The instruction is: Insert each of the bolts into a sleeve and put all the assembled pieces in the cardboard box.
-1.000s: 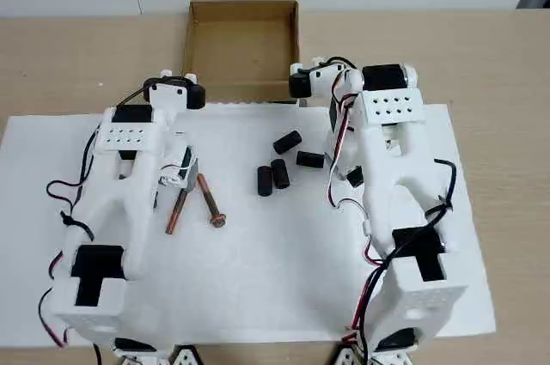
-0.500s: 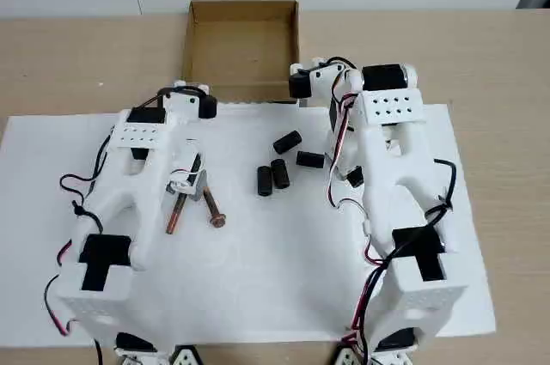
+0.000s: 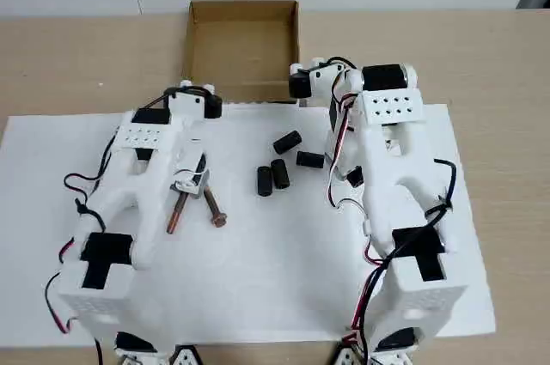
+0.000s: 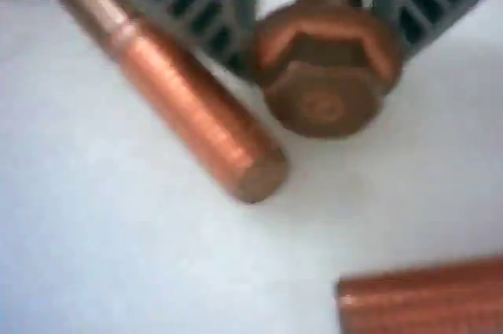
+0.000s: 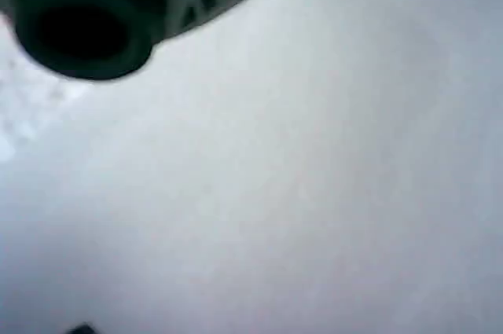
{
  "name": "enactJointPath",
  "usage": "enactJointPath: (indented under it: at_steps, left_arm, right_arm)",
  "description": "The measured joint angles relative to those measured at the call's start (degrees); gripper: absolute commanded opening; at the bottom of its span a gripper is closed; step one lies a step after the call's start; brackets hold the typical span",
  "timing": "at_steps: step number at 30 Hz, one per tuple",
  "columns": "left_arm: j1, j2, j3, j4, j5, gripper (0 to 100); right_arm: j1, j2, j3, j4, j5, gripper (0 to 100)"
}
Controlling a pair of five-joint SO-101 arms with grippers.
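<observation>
Two copper bolts lie on the white sheet [image 3: 275,279], one [image 3: 177,212] beside the other [image 3: 214,209]. My left gripper [image 3: 191,183] stands open astride the second bolt's shank. In the left wrist view its hex head [image 4: 326,67] sits between the grey fingers [image 4: 189,4], with a gap on one side. A second bolt shank [image 4: 181,98] lies alongside, and a third bolt's [image 4: 424,299] end shows at the edge. Several black sleeves [image 3: 279,173] lie mid-sheet. My right gripper [image 3: 353,176] is shut on a black sleeve [image 5: 75,31], low over the sheet.
The open cardboard box [image 3: 243,11] stands at the table's far edge, between the two arms. The near half of the sheet is bare. Cables hang beside both arms.
My left arm has swung right and a little back, bringing its gripper over the right-hand bolt. The right arm and the sleeves have not moved.
</observation>
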Motion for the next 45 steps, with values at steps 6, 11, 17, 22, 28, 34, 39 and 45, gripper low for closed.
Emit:
enactJointPath:
  at_steps: [6, 11, 17, 22, 28, 34, 39, 45]
  left_arm:
    - [-0.1, 0.0, 0.0, -0.4, 0.3, 1]
    - [-0.5, -0.5, -2.9, 1.5, 0.3, 1]
    - [1.0, -10.7, -6.9, 4.5, 0.4, 1]
    - [2.3, -17.1, -6.9, 6.2, 0.1, 1]
    - [2.2, -25.3, -6.9, 9.5, 0.1, 1]
    - [2.2, -37.5, -6.9, 9.8, 0.1, 1]
    - [3.3, -46.5, 1.8, 8.4, 0.1, 1]
    - [3.6, -60.0, 19.7, -4.7, 0.2, 1]
  right_arm:
    - [0.0, 0.0, 0.0, 0.0, 0.0, 0.8]
    - [0.0, -3.3, 0.0, 0.0, 0.0, 0.7]
    - [-0.3, -12.1, 1.1, 0.1, 0.0, 0.4]
    - [-0.6, -17.8, 8.1, 0.7, 0.0, 0.4]
    - [-0.8, -28.8, 17.1, 0.7, -1.1, 0.4]
    - [-0.8, -43.0, 24.2, -0.1, -8.8, 0.4]
    - [-0.9, -52.2, 32.8, -5.8, -16.3, 0.4]
    - [-0.7, -64.4, 44.8, -16.3, -26.0, 0.3]
